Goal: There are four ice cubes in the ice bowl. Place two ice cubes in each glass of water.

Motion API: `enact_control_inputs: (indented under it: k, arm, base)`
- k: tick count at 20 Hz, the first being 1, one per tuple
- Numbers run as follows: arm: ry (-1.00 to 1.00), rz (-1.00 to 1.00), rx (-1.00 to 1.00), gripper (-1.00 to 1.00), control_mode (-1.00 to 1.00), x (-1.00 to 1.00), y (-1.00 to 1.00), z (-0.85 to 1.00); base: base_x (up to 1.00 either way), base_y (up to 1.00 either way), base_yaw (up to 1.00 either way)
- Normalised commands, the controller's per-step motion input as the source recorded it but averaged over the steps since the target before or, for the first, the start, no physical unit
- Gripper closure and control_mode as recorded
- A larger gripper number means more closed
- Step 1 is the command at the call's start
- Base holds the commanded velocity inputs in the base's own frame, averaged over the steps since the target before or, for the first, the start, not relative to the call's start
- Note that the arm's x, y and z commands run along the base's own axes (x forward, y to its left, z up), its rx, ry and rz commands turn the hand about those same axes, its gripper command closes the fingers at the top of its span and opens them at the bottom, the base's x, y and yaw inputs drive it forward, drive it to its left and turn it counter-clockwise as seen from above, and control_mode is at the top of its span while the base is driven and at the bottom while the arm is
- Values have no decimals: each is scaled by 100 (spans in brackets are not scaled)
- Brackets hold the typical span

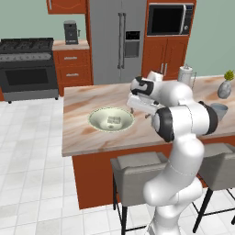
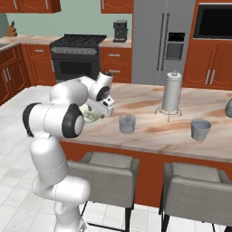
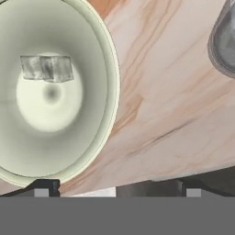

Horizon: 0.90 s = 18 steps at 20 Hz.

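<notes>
Open gripper (image 3: 114, 187) hanging above the marble-patterned counter (image 1: 78, 133), beside the ice bowl (image 1: 96, 120).

The bowl is wide, shallow and round, pale cream-green with a lighter rim, smooth inside; the ice cubes (image 3: 47, 68) lie together near its middle as pale, translucent blocks, too closely bunched to count. The counter is glossy, tan with pink and brown veins. One glass of water (image 2: 127, 123), a short clear grey-blue tumbler, stands just right of the bowl; the second glass (image 2: 200, 129) stands further right, well apart. The dark fingertips (image 3: 42, 188) are spread wide, holding and touching nothing.
</notes>
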Motion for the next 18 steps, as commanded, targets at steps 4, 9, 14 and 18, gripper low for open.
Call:
enact_control_inputs:
  k: [4,9,14,18]
  arm:
    - [10,0,0,-100,-100,0,17,-26]
    - [4,-4,2,-100,-100,0,16,-29]
    - [0,-1,2,-100,-100,0,10,-30]
    - [0,-4,1,-100,-100,0,8,-28]
  base:
    - [0,0,0]
    - [0,0,0]
    - [0,0,0]
    - [0,0,0]
